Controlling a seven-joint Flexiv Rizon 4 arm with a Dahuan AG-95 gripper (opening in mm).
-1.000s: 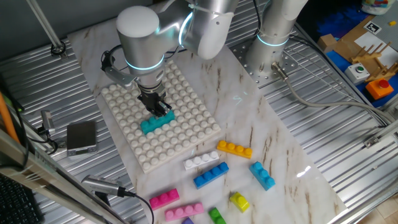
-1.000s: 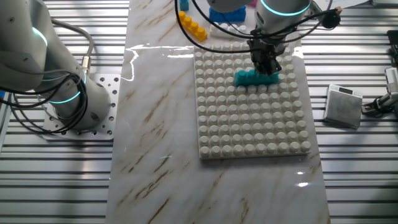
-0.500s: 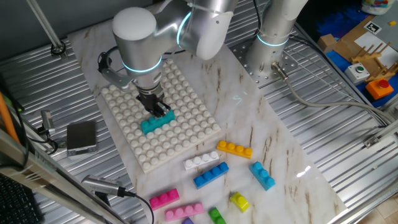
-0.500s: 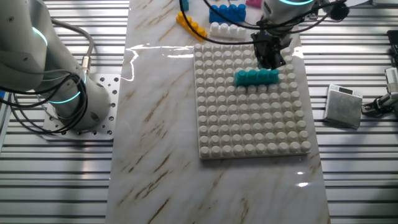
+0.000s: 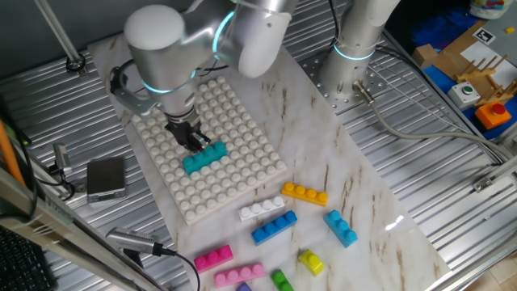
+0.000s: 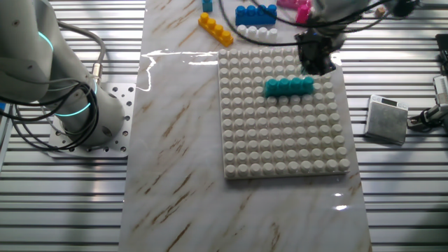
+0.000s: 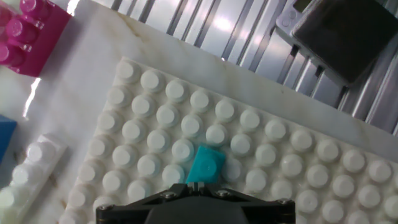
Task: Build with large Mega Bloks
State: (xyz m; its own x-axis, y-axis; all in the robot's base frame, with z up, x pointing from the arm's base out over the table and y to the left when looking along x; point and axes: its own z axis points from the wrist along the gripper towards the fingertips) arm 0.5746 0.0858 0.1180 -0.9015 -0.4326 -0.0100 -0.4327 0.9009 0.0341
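Since releasing the teal brick (image 5: pixel 204 157), the gripper (image 5: pixel 189 137) has lifted clear.

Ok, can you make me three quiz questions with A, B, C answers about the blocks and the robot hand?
1. Where is the teal block?
A. on the white studded baseplate
B. on the marble beside the yellow block
C. held up in the air

2. What colour is the loose block nearest the baseplate's edge?
A. green
B. white
C. purple

3. Is the gripper holding a block?
A. yes, teal
B. yes, pink
C. no

Answers: 1 A, it sits pressed on the studs. 2 B, the white block lies right beside the plate. 3 C, the fingers are clear of the teal block.
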